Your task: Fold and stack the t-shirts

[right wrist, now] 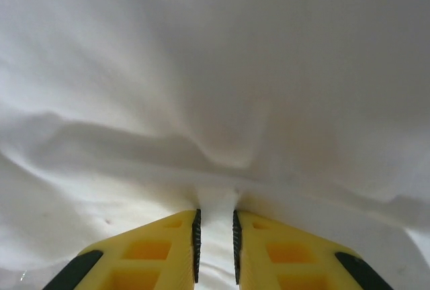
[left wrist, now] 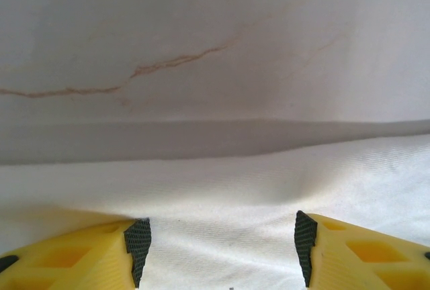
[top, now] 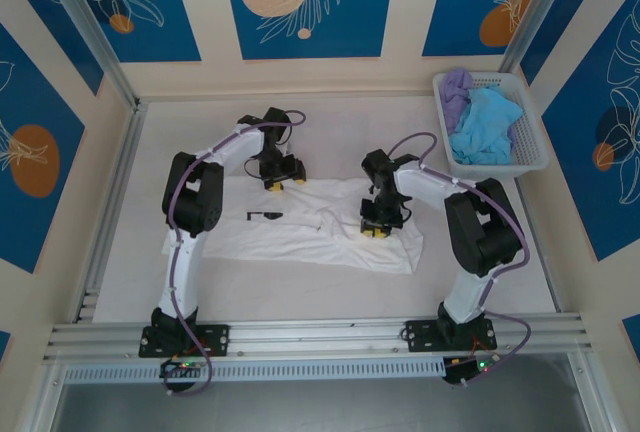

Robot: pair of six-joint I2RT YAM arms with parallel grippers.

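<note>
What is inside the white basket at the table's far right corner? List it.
A lavender t-shirt and a light blue t-shirt, both crumpled, lie in the basket. Anything beneath them is covered.

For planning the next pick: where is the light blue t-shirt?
Top view: the light blue t-shirt lies in the white basket at far right, beside the lavender t-shirt.

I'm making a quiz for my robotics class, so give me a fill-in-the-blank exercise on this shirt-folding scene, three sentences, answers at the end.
1. The right gripper pinches a fold of the white t-shirt, which lies on the ____.
2. The left gripper has its jaws ____ at that shirt's far edge.
3. The light blue t-shirt and the lavender t-shirt lie in the ____.
Missing words: table, open, basket.
</note>
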